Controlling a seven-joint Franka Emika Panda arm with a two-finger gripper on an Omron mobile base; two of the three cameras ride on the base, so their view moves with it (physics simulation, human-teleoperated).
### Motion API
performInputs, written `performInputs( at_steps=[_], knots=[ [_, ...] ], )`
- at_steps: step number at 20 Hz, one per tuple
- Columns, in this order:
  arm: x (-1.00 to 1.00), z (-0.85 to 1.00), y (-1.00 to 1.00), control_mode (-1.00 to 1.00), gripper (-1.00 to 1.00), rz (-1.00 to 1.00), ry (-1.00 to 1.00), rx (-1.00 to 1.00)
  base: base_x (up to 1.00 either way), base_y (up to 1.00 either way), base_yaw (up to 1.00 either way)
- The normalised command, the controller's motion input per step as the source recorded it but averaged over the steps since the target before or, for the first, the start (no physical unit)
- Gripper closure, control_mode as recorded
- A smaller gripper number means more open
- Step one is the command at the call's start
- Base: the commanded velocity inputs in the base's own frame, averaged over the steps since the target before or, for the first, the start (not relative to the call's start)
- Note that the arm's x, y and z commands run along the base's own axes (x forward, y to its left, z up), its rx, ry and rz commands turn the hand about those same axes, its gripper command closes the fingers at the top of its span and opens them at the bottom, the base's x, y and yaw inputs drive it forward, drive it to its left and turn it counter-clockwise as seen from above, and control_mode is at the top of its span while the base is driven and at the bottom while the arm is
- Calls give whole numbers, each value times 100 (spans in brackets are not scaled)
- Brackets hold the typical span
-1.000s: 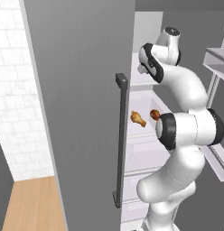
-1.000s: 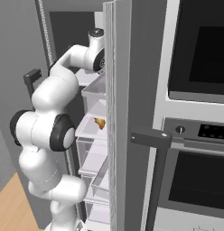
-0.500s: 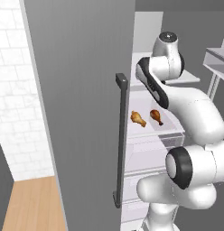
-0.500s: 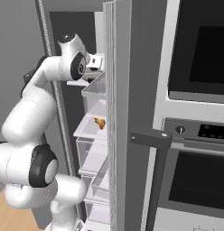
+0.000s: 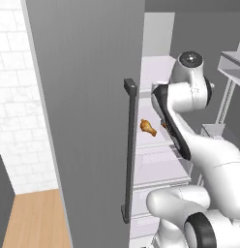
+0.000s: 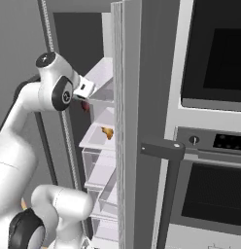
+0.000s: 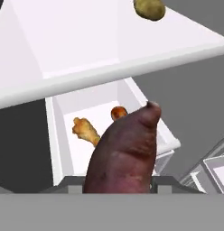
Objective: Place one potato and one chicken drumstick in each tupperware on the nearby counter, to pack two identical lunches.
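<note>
Standing open, one tall grey fridge door (image 5: 83,111) with a dark vertical bar handle (image 5: 128,150) takes up the left of the left base view, smooth and flat-faced. To the right of the fridge in the right base view, two stacked ovens (image 6: 215,146) with dark glass fronts fill the wall, the lower one partly behind a fridge door's dark bar handle (image 6: 161,148). Inside the fridge, white shelves and clear plastic drawers (image 6: 100,170) sit one below another.

The white arm reaches into the fridge at upper-shelf height, and its gripper (image 7: 118,187) pinches one dark reddish-brown potato (image 7: 125,155) between the jaws; the potato is long, tapered and rough-skinned, and it juts out ahead of the fingers, in the air off the shelf. A dark red bit of it shows below the hand in the right base view (image 6: 85,106).

A second potato (image 7: 150,9), yellowish-green, rounder and speckled, lies on the white upper shelf (image 7: 86,45). Below that shelf, two orange-brown chicken drumsticks lie in a white bin: one club-shaped with a paler bone end (image 7: 86,130), the other (image 7: 118,112) just beside it and partly hidden behind the held potato.
</note>
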Motion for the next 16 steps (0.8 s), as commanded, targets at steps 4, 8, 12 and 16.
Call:
performInputs(
  at_steps=[4,8,12,16],
  knots=[
    [-100,-6,0,-100,100,-21,0,17,0,0,0],
    [-100,-23,3,-100,100,-16,5,21,0,0,0],
    [-50,-19,6,100,100,-8,3,9,-50,10,-8],
    [0,0,0,100,100,0,0,0,-100,23,-13]
  ],
)
